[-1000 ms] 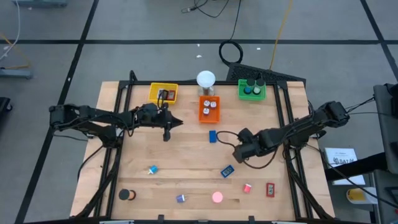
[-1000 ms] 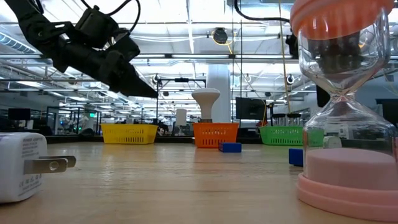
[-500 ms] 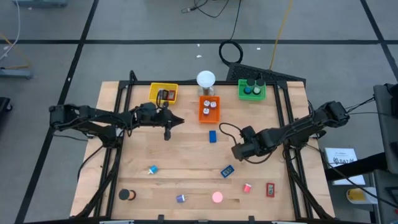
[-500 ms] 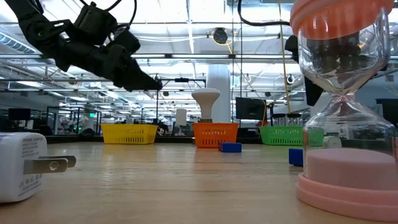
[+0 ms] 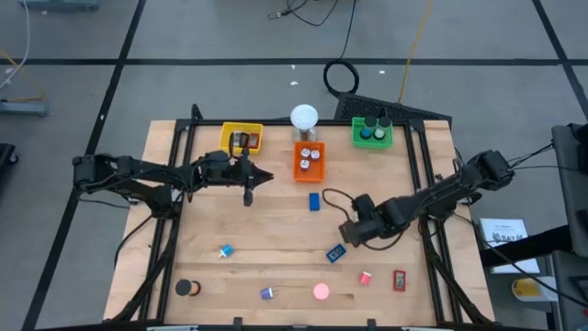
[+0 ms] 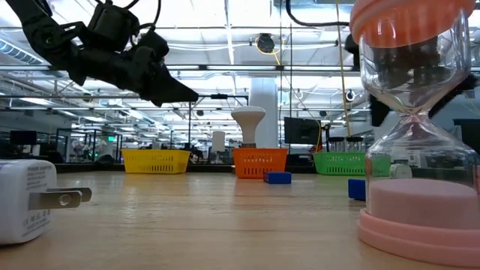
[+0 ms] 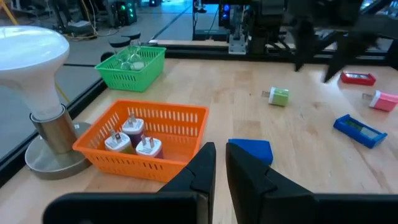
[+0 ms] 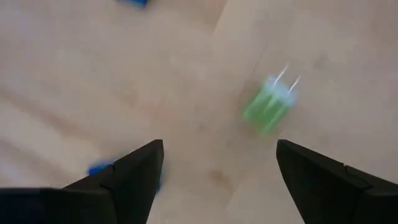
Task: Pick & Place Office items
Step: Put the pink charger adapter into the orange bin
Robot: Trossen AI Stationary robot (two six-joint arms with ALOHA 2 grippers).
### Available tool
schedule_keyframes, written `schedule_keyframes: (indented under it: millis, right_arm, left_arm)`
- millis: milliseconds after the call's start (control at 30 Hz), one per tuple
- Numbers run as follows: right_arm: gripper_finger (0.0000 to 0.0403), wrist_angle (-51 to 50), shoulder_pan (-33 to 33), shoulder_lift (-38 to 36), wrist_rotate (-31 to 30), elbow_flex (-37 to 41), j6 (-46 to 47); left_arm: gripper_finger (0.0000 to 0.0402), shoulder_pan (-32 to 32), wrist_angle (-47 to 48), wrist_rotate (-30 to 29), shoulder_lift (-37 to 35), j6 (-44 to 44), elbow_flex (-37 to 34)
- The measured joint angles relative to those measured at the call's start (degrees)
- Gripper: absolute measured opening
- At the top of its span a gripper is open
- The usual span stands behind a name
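Office items lie scattered on the wooden table: a blue block (image 5: 314,200), a teal-blue block (image 5: 336,253), a red block (image 5: 400,279), a pink round piece (image 5: 321,292), a black roll (image 5: 186,288) and a green plug-like piece (image 8: 268,106). My right gripper (image 5: 345,234) hovers open above the table just beyond the teal-blue block, fingers pointing steeply down (image 8: 217,149); the green piece lies ahead of them, untouched. My left gripper (image 5: 266,177) hangs shut in the air left of the orange tray (image 7: 149,134), nothing between its fingers (image 7: 221,149).
A yellow tray (image 5: 241,138), the orange tray (image 5: 310,161) holding white plugs, and a green tray (image 5: 371,133) line the far edge, with a white globe lamp (image 5: 304,118) between them. A pink-based hourglass (image 6: 416,150) and a white plug (image 6: 30,199) stand at the near edge.
My right gripper has moved a little toward the table's near edge and left, closer to the teal-blue block, rolling as it went. My left gripper has stayed in place and tipped its fingers up only slightly.
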State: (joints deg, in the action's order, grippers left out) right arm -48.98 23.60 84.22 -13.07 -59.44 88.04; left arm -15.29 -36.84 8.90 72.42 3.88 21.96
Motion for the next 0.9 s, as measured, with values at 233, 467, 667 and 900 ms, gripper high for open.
schedule_keyframes:
  millis: [233,467,667,900]
  right_arm:
    - [0.0302,5.39,8.55,3.19,8.87,-0.29,13.76]
    - [0.0302,5.69,16.86,3.73,7.5,-1.88,27.93]
    - [0.0302,7.79,21.22,7.99,7.18,-1.77,33.31]
    - [0.0301,14.38,21.63,15.08,8.49,-2.55,33.28]
  left_arm:
    - [0.0042,0.0,-0.72,0.02,0.0,-0.63,0.0]
    - [0.0042,0.0,-0.78,0.03,0.0,-0.42,0.0]
    - [0.0042,0.0,-0.74,0.03,0.0,-0.85,0.0]
    - [0.0042,0.21,-0.37,0.03,0.0,-1.9,0.0]
